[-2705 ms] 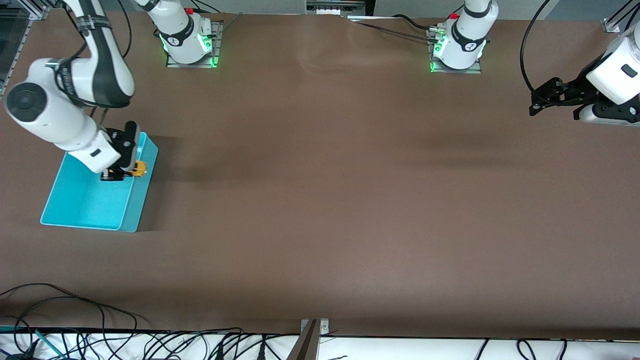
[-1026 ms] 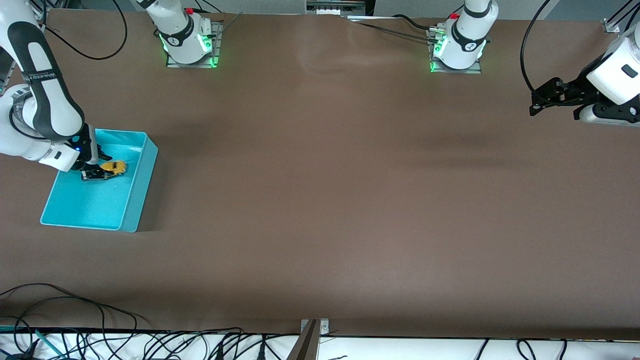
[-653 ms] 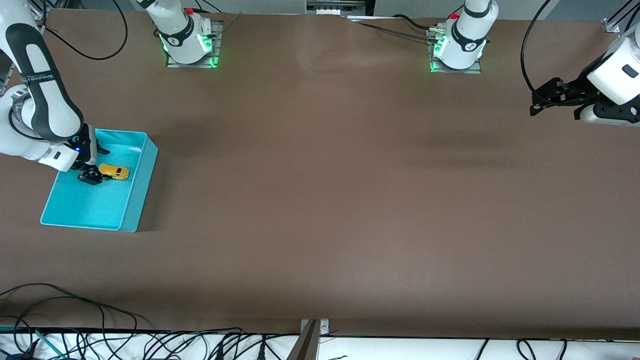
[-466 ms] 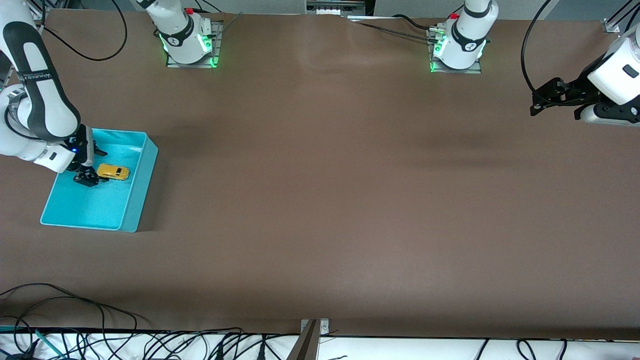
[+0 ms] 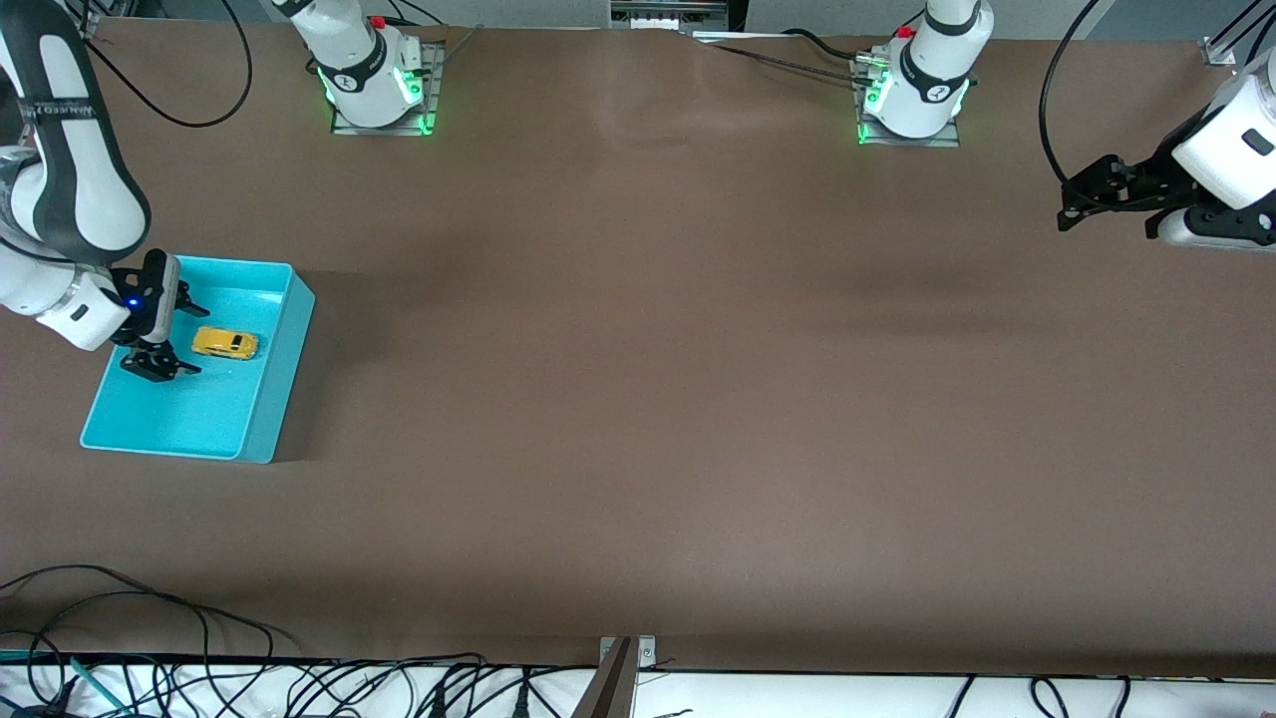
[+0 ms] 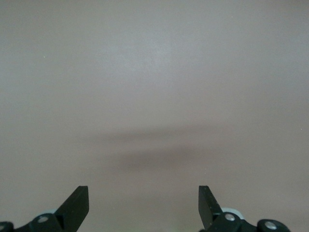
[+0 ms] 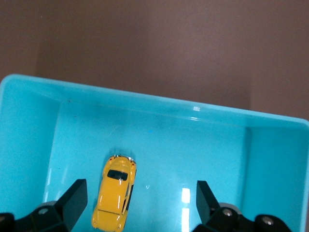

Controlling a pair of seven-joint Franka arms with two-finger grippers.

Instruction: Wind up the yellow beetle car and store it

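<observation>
The yellow beetle car point(image 5: 225, 343) rests on its wheels on the floor of the turquoise bin point(image 5: 261, 417), free of any gripper. In the right wrist view the yellow beetle car point(image 7: 115, 192) lies near one open fingertip. My right gripper point(image 5: 158, 332) is open and empty, over the bin beside the car. My left gripper point(image 5: 1074, 202) is open and empty, up over the table at the left arm's end; the left wrist view shows only bare brown table between its fingertips point(image 6: 77, 203).
The bin point(image 7: 29, 121) stands at the right arm's end of the brown table point(image 5: 658, 399). The two arm bases point(image 5: 374, 75) stand along the farthest edge. Loose cables point(image 5: 150, 678) lie past the table's nearest edge.
My right gripper carried the car down into the bin, let go of it and has drawn back. The car now lies free on the bin floor. The left arm has not moved.
</observation>
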